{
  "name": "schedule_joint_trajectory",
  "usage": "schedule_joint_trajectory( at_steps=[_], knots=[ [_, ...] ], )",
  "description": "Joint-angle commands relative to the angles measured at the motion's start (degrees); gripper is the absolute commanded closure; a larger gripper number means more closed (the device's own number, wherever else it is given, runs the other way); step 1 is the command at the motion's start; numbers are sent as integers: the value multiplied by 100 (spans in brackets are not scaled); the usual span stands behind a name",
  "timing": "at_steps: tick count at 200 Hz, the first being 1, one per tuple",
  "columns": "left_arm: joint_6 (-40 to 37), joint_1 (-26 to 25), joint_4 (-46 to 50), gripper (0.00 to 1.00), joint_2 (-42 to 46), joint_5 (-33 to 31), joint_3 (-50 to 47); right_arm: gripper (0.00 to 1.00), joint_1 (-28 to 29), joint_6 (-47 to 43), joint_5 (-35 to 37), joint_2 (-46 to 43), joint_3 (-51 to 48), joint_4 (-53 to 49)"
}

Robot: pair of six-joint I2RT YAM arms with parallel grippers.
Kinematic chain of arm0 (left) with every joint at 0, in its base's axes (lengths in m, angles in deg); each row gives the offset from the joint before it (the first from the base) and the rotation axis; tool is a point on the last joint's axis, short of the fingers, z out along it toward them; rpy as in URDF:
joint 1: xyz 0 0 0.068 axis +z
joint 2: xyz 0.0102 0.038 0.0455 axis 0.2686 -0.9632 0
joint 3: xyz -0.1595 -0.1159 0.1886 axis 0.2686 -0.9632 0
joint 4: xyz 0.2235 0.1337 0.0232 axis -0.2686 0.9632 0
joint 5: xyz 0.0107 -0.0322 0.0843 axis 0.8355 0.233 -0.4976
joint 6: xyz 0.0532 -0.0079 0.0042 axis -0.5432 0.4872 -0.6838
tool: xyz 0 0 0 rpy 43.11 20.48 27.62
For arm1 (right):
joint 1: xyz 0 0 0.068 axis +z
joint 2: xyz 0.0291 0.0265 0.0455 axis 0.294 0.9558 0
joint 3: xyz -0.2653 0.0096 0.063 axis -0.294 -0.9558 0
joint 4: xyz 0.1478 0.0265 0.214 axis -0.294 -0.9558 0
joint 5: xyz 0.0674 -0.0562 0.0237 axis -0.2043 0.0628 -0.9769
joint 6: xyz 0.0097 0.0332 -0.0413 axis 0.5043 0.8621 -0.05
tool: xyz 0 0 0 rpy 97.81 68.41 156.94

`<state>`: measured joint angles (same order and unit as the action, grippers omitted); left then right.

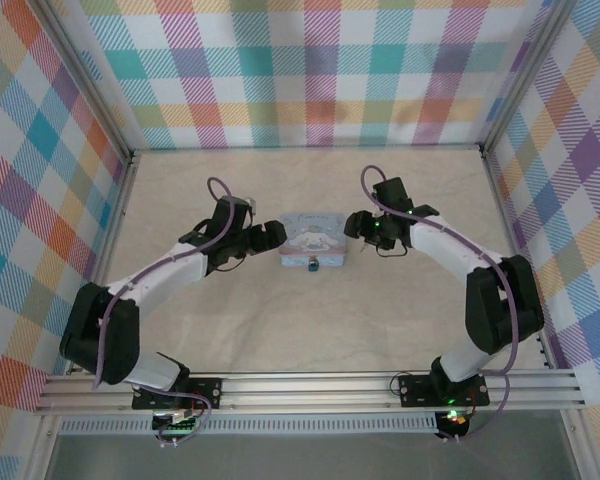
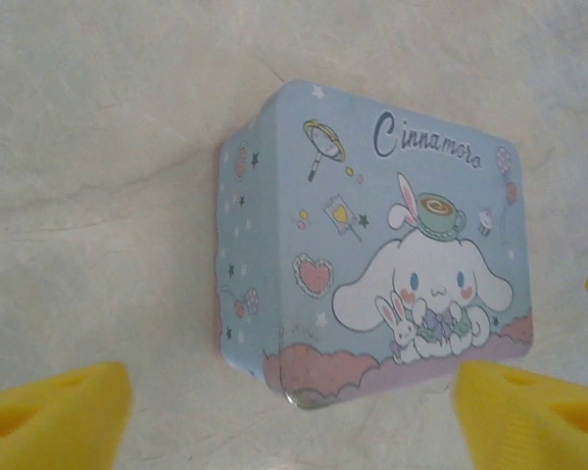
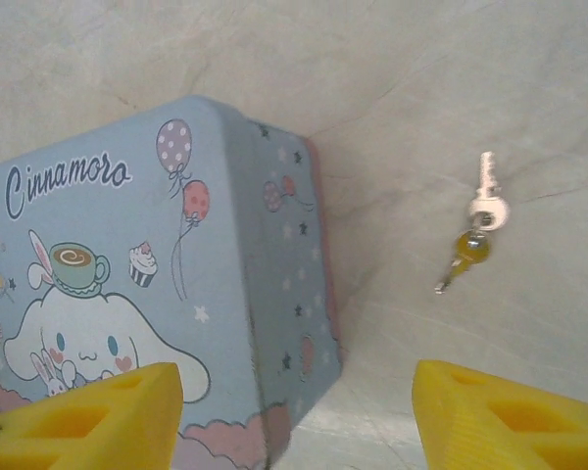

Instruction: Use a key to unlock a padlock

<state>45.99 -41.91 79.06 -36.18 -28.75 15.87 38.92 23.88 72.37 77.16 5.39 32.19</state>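
While the left fingers (image 2: 54,416) and right fingers (image 3: 500,416) stand wide and empty, the key (image 3: 488,208) lies on the worktop (image 3: 421,78) ahead of the right ones, the padlock (image 1: 313,265) between both pairs; unlocking looks unstarted.

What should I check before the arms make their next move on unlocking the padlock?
1. Left gripper open and empty: ok.
2. Right gripper open and empty: ok.
3. Key located: ok, lying on the table beside the tin, apart from it.
4. Padlock located: ok, at the tin's near edge in the top view.
5. Key in padlock: not ok, they lie apart.
6. Shackle locked or open: cannot tell, too small.
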Motion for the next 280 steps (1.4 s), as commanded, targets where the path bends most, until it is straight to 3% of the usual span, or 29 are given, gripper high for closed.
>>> schedule_joint_trajectory(
  at_steps=[1, 21, 69, 123, 185, 280],
  knots=[
    [-37, 49, 39, 7, 396, 198, -182, 35, -43, -294, 497, -207, -75, -384],
    [262, 55, 30, 0, 485, 368, -268, 36, -96, -389, 807, -252, -111, -431],
    [870, -61, -614, 0, 464, 1102, -556, 41, -353, -403, 826, 335, 465, -985],
    [259, -880, -67, 19, 947, 106, -422, 49, -374, -424, 652, 1331, 1327, -1588],
    [272, -988, -92, 19, 959, -20, -577, 55, -372, -431, 612, 2262, 2089, -2037],
    [424, -1006, -224, 19, 751, -19, -630, 63, -372, -401, 463, 2971, 2552, -2115]
  ],
)
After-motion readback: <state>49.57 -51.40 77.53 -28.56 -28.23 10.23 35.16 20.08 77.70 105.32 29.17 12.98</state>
